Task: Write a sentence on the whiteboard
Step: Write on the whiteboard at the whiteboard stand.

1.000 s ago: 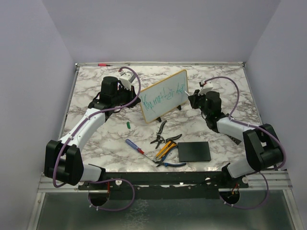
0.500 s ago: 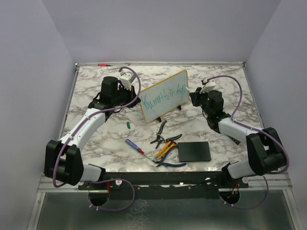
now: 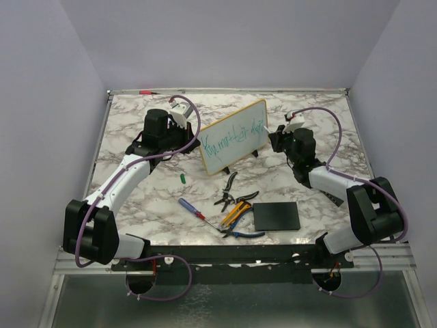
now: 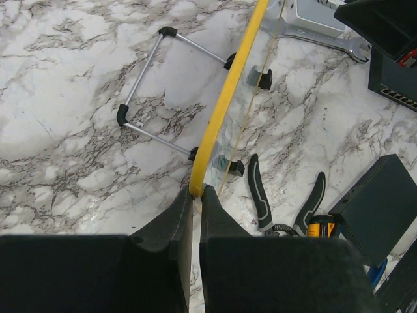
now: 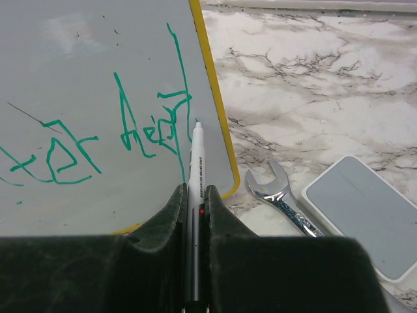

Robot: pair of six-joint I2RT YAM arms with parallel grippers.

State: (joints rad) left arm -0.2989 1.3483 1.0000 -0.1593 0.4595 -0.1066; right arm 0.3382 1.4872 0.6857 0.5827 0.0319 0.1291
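The whiteboard (image 3: 232,137), white with a yellow frame, stands tilted on small dark feet at the table's back middle. The sentence (image 3: 231,141) is a line of teal-green scrawl across it. My left gripper (image 4: 195,191) is shut on the board's yellow edge (image 4: 228,98) at its left end (image 3: 198,140). My right gripper (image 5: 194,189) is shut on a white marker (image 5: 195,156) at the board's right end (image 3: 276,140). The marker tip is at the last green word (image 5: 153,127) near the lower right corner of the white surface (image 5: 98,59). I cannot tell whether it touches.
In front of the board lie black pliers (image 3: 229,183), more pliers (image 3: 235,198), a red-and-blue screwdriver (image 3: 191,207), a flat black pad (image 3: 276,216) and a green cap (image 3: 183,177). A steel wrench (image 5: 280,195) and a grey-blue block (image 5: 365,208) lie right of the board.
My right gripper shifted slightly right and back again at the board's right end, still holding the marker. The left arm and the board have not moved.
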